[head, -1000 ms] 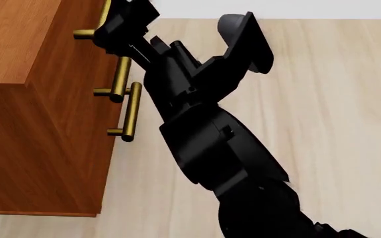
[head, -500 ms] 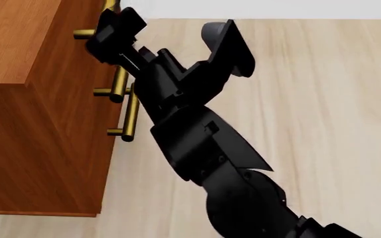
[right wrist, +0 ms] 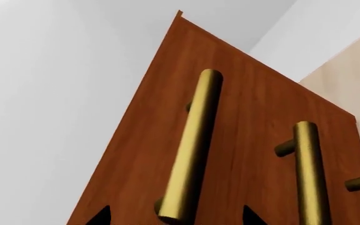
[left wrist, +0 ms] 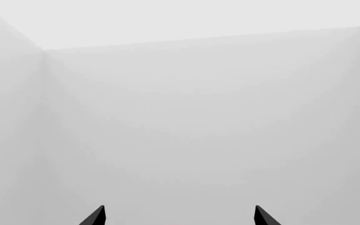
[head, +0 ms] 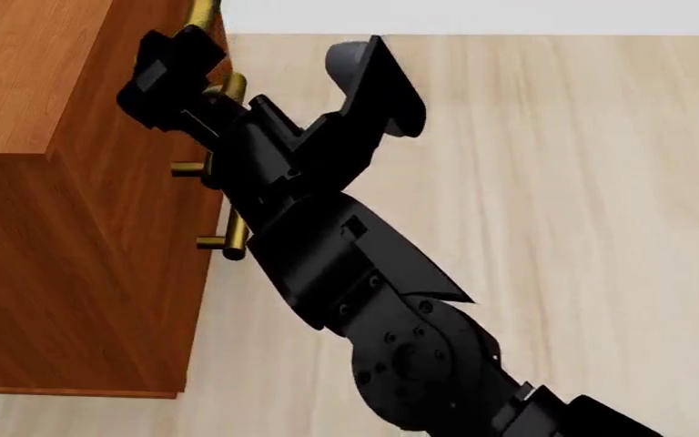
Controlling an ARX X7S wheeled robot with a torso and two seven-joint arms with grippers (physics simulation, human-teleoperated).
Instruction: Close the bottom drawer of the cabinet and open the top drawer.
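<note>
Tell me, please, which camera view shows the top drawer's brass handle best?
The right wrist view: the top drawer's brass handle runs long and unobstructed across the cabinet front, between the right gripper jaws. The head view shows only its end, the rest behind the arm. The left wrist view shows only blank wall.

Reddish-brown cabinet (head: 34, 182), brass bar handles (right wrist: 189, 154), black tool (head: 174, 68), pale wood-grain floor (head: 592, 182).

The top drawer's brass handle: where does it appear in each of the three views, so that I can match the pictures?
Head view: top left, the handle is mostly hidden behind the right end effector, against the cabinet.
Right wrist view: centre, the nearest long bar, between the fingertips.
Left wrist view: not in it; only blank walls.
Shared landmark: the middle drawer's handle.
</note>
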